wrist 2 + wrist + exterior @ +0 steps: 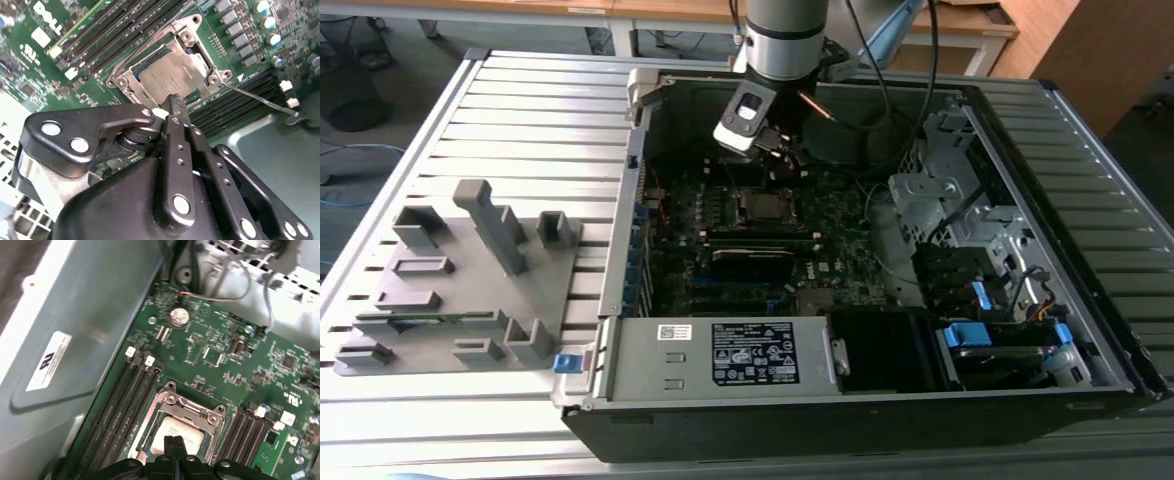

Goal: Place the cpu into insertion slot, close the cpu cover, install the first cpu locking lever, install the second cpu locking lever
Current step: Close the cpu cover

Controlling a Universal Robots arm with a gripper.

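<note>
The cpu point(162, 77) lies flat in the insertion slot point(765, 206) on the green motherboard, its dull silver top showing in both wrist views. The cpu cover point(121, 82) is down over it, and the chip point(182, 432) shows through the window of the frame point(192, 409). One thin wire locking lever point(260, 102) sticks out sideways from the socket corner, away from the frame. My gripper point(176, 101) is shut with nothing between its fingers. Its tips point(174, 442) hover just above the edge of the chip. In the exterior view the gripper point(774, 145) hangs inside the open case above the socket.
Long black memory slots point(115, 35) run on both sides of the socket. The grey case wall point(75, 315) rises close beside one bank. A power supply point(734, 355), drive cage point(961, 210) and cables crowd the case. A grey fixture point(467, 280) sits on the slatted table at the exterior view's left.
</note>
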